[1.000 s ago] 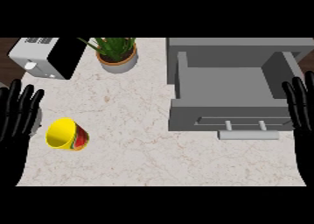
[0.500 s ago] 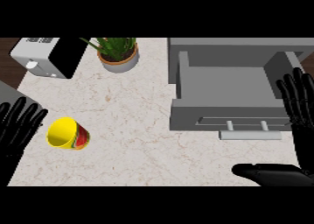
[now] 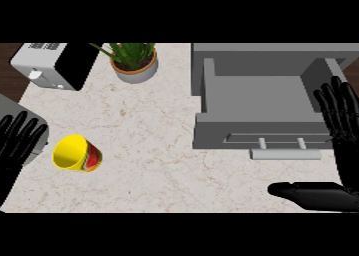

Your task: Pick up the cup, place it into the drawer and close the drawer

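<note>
A yellow cup [image 3: 75,154] with a red and green side stands upright on the marble counter at the left, its mouth facing up. Just left of it, at the view's edge, is my left hand [image 3: 16,140], open with fingers up and not touching the cup. At the right the grey drawer [image 3: 259,95] stands open with nothing inside, its handle [image 3: 282,154] toward me. My right hand [image 3: 343,114] is open by the drawer's right side, fingers up. Its thumb [image 3: 315,195] juts left over the counter's front right.
A toaster [image 3: 53,65] stands at the back left, and a potted plant [image 3: 134,62] sits beside it near the drawer's left wall. A grey object [image 3: 5,107] shows at the far left edge. Bare counter [image 3: 174,170] lies between cup and drawer.
The right hand's thumb has come into view at the lower right. The left hand has dropped slightly beside the cup. Cup and drawer have not moved.
</note>
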